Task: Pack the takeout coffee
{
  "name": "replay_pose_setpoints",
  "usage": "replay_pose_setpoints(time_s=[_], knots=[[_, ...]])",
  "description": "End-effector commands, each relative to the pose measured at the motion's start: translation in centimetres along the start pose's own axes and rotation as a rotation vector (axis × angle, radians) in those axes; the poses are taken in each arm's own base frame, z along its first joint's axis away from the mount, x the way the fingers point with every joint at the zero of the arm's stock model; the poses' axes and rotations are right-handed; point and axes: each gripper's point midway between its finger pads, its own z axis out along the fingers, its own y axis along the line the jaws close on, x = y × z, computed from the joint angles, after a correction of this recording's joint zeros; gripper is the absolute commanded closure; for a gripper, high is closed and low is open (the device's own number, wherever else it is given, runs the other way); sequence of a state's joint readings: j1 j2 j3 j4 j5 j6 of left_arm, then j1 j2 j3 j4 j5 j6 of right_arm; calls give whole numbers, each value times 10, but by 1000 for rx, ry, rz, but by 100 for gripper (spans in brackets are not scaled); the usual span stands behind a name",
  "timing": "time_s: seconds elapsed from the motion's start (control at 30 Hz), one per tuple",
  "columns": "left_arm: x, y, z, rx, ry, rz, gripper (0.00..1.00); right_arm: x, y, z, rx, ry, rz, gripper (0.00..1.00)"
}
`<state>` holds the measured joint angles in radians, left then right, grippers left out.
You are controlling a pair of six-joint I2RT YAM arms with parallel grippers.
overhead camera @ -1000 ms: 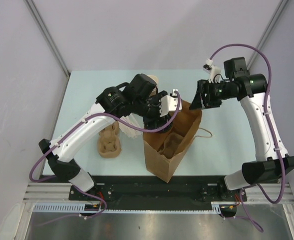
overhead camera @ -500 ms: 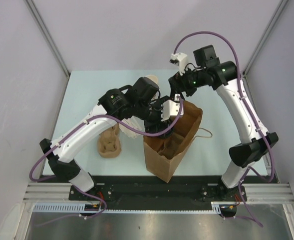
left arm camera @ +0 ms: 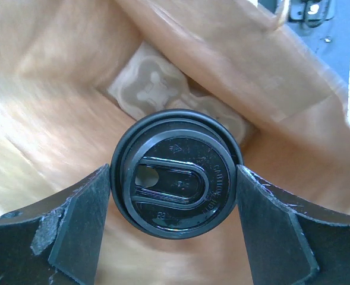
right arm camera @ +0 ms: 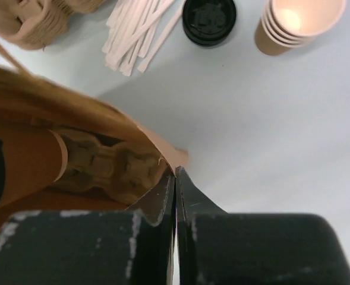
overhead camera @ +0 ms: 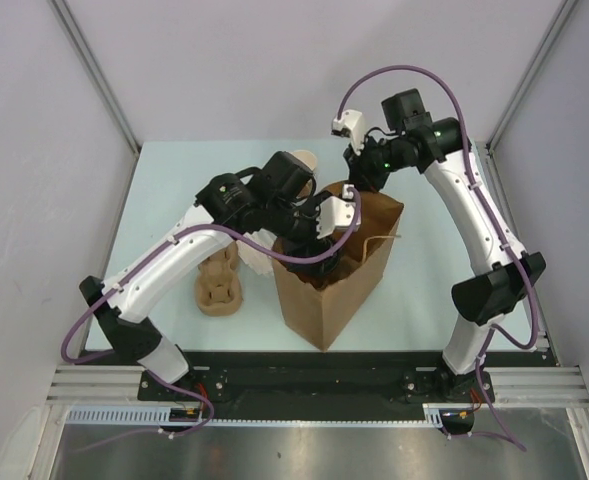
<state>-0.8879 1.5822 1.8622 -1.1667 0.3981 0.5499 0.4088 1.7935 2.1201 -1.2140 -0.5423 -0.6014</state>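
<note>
Black, glossy round plastic lid tops the takeout coffee cup (left arm camera: 176, 187), gripped by left jaws inside creased brown paper bag (overhead camera: 324, 300); right jaws closed, pinching its rim; pale smooth bench (overhead camera: 159, 200).

The lid (left arm camera: 176, 181) is glossy black plastic, embossed. The bag (left arm camera: 234, 53) is matt brown paper (creased at its rim). The tray (left arm camera: 154, 83) looks like rough moulded pulp. The left fingers (left arm camera: 82, 222) are matt black with scuffed edges. The tabletop (right arm camera: 252, 119) is smooth and pale.

Reaching down into the upright brown paper bag (overhead camera: 324, 295) with the left gripper (overhead camera: 322, 238); meeting its far rim with the right gripper (overhead camera: 358, 184). Leftward on the table (overhead camera: 164, 190), near the bag but apart: pulp cup carrier (overhead camera: 219, 287).
</note>
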Motion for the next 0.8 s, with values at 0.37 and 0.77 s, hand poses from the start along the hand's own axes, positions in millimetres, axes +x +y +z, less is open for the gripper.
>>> replay_pose_setpoints(time_s=[0.37, 0.77], knots=[[8, 27, -10, -42, -3, -44, 71, 40, 39, -45, 50, 50, 525, 100], [14, 16, -9, 2, -16, -16, 71, 16, 44, -79, 124, -90, 366, 11]])
